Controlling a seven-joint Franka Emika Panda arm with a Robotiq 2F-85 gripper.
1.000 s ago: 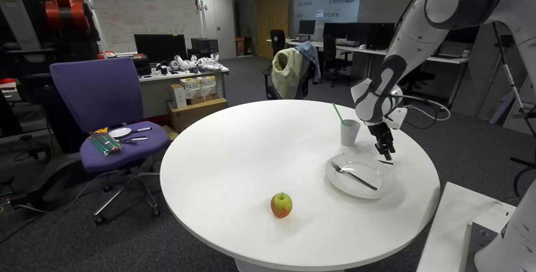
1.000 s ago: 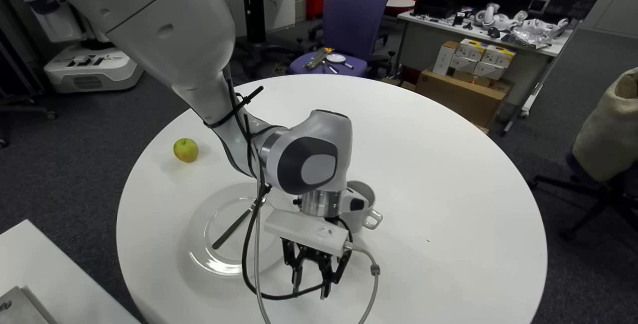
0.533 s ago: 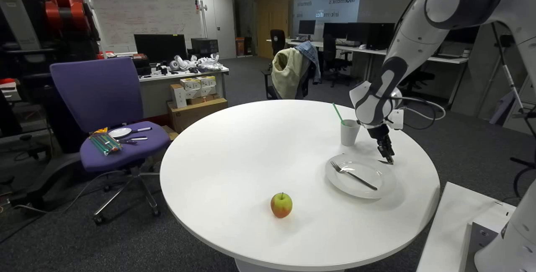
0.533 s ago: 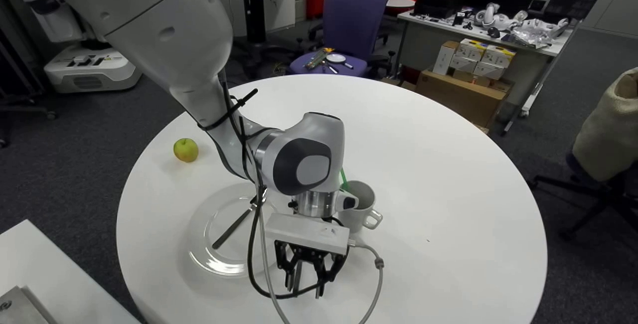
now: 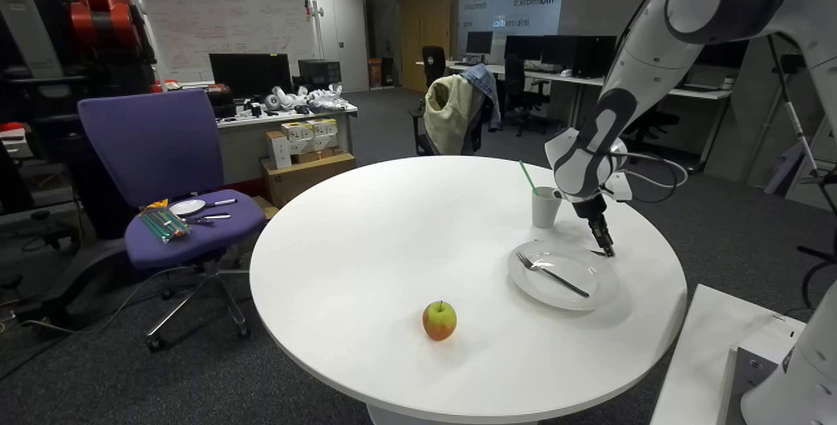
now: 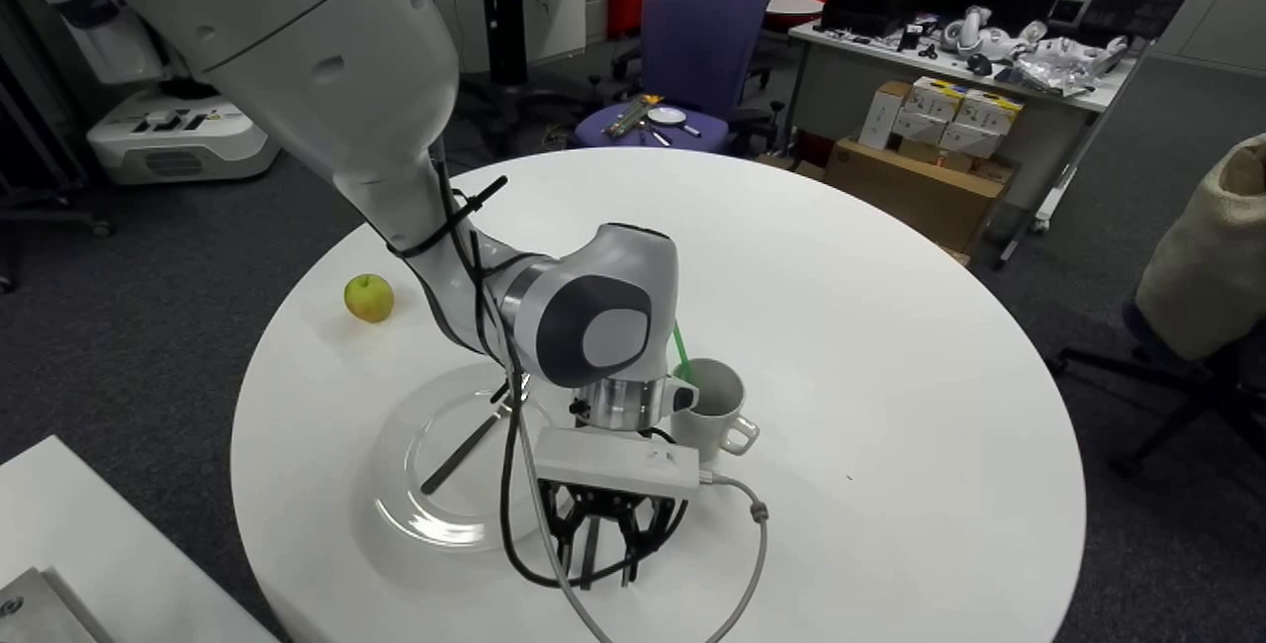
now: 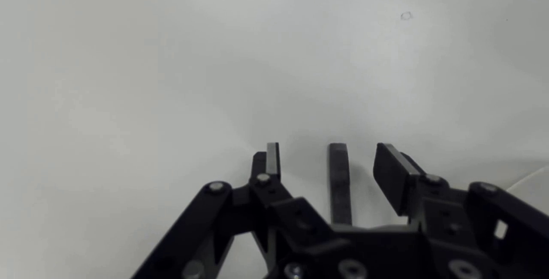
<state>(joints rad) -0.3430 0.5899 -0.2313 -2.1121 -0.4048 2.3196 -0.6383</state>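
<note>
The gripper [image 7: 327, 154] stood with jaws parted; a dark narrow bar [image 7: 339, 184] lay between them, touching neither, on a white surface [image 7: 150, 77].

A narrow, dark, straight bar [image 7: 339, 180] lay on the white surface [image 7: 128, 77] just beside a plate [image 5: 548, 290], within the spread claw [image 7: 326, 146], a gap on either side, part of it hidden.

Utensil handle [image 7: 339, 184] between the fingers [image 7: 389, 176] of the gripper [image 7: 327, 159], just beside the plate [image 5: 543, 291] on the table [image 5: 366, 248].
In an exterior view, a fork [image 5: 554, 274] lies on the plate, a mug [image 5: 545, 210] with a straw [image 5: 528, 178] in it stands behind, and an apple [image 5: 439, 320] sits well apart, before the plate and left of it.
</note>
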